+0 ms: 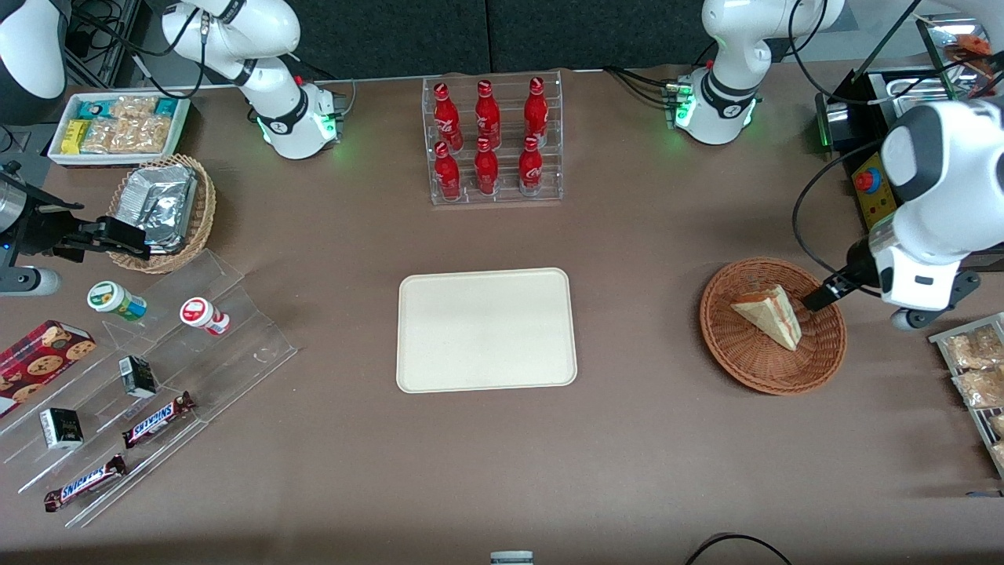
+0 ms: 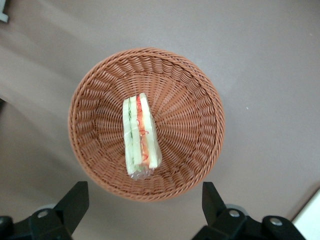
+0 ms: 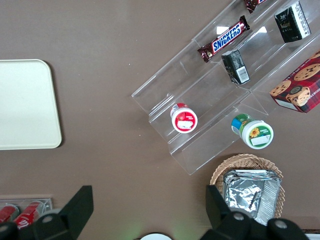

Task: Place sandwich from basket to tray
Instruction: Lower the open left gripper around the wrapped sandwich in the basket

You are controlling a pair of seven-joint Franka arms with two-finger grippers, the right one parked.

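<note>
The sandwich point(image 1: 770, 314), a pale triangular wedge with red-orange filling, lies in the round reddish-brown wicker basket point(image 1: 729, 345) toward the working arm's end of the table. My left gripper point(image 1: 820, 298) hovers above the basket's rim on the working arm's side, open and empty. In the left wrist view the sandwich point(image 2: 140, 135) lies on its side in the middle of the basket point(image 2: 195, 100), and the gripper point(image 2: 144, 207) has its two black fingers point(image 2: 75, 202) spread wide, above the rim and apart from the sandwich. The cream-white tray point(image 1: 486, 329) lies bare at the table's middle.
A clear rack of red bottles point(image 1: 496, 141) stands farther from the front camera than the tray. A wire rack of snack packets point(image 1: 976, 377) sits beside the basket at the table's edge. Acrylic shelves with snacks point(image 1: 141, 377), a tan foil-packet basket point(image 1: 161, 208) and a white snack box point(image 1: 118, 125) are at the parked arm's end.
</note>
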